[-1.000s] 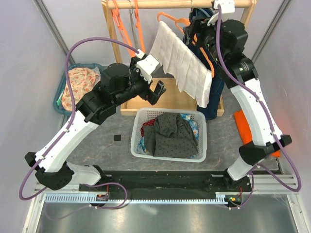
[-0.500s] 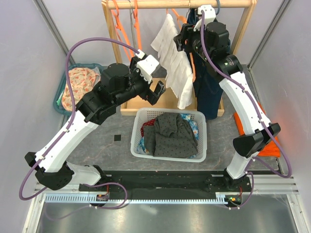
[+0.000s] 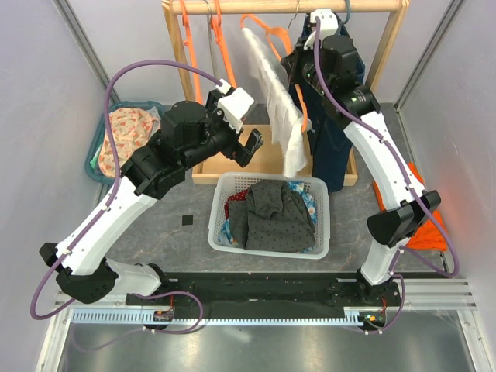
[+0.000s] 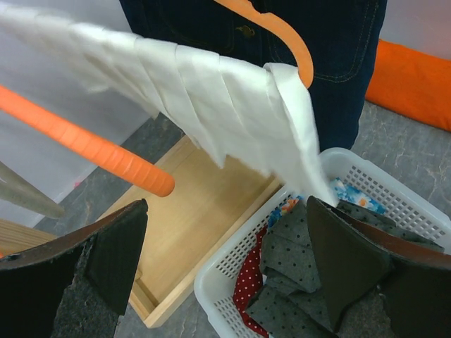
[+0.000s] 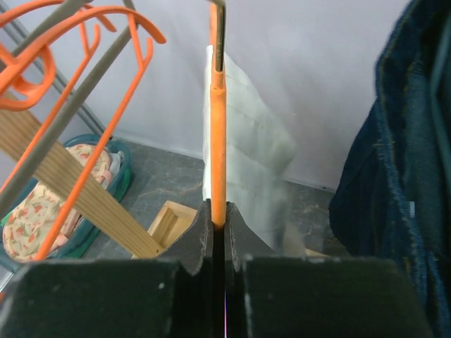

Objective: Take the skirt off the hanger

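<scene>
Top external: white pleated fabric skirt (image 3: 280, 116) draped over orange plastic hanger (image 5: 218, 141), at wooden rail (image 3: 248, 7). Right gripper (image 5: 219, 220) clamped on the hanger's neck. Left gripper (image 3: 249, 147) spread wide, empty, beside skirt, near white plastic mesh basket (image 3: 223, 188).

White pleated skirt (image 4: 211, 91), orange hanger (image 5: 218, 141), dark blue denim garment (image 3: 329, 147) right of it, white mesh basket (image 3: 267, 177), dark grey dotted garment (image 3: 271, 213) inside, teal bin (image 3: 97, 151) far left, pink floral cloth (image 3: 132, 128)
</scene>
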Robot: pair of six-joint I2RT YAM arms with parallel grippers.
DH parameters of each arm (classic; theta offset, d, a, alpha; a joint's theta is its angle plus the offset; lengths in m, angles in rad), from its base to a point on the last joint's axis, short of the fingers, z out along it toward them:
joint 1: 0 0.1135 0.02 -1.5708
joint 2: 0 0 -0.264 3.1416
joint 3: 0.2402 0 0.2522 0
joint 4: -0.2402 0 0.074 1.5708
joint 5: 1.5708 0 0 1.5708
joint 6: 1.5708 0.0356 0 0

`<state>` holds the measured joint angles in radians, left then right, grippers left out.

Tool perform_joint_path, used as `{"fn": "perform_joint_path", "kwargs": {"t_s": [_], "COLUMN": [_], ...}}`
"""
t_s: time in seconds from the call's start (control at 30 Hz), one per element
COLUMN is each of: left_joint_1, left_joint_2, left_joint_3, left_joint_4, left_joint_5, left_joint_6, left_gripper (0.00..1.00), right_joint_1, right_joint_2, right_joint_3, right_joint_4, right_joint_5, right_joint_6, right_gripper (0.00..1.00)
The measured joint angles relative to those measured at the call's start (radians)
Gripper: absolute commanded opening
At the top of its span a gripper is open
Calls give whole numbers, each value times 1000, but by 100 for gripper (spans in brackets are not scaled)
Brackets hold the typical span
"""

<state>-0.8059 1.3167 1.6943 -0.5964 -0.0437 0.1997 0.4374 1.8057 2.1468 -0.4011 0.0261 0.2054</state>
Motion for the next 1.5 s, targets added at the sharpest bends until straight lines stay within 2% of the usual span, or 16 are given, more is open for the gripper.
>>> {"fn": "perform_joint_path", "kwargs": {"t_s": [0.3, 0.47, 0.6, 0.77, 0.87, 1.17, 1.37, 1.5], "left_joint_1": [-2, -2, -2, -8, -40, -254, -281, -295], "left_joint_2": [0, -2, -3, 2, 22, 107, 129, 158], "left_joint_3": [-15, -24, -29, -29, -29, -54, -30, -24], "left_joint_4": [0, 0, 0, -1, -2, -70, -114, -103], "left_joint_5": [-6, -6, -4, 43, 97, 174, 192, 127], "left_joint_6": [0, 0, 0, -10, -22, -28, -48, -48], "left_gripper": [100, 100, 100, 100, 100, 100, 100, 100], "right_joint_1": [94, 112, 118, 143, 169, 286, 309, 331], "right_joint_2": [-4, -60, -163, -331, -375, -411, -410, -409], "right_joint_3": [93, 100, -4, -225, -273, -280, -276, -276], "right_joint_4": [-40, -35, -29, -13, -18, -27, -36, -38], "right_joint_5": [79, 101, 144, 223, 273, 372, 391, 401], "right_joint_6": [-79, -113, -134, -136, -126, -127, -129, -128], "right_gripper": [0, 0, 0, 0, 0, 0, 0, 0]}}
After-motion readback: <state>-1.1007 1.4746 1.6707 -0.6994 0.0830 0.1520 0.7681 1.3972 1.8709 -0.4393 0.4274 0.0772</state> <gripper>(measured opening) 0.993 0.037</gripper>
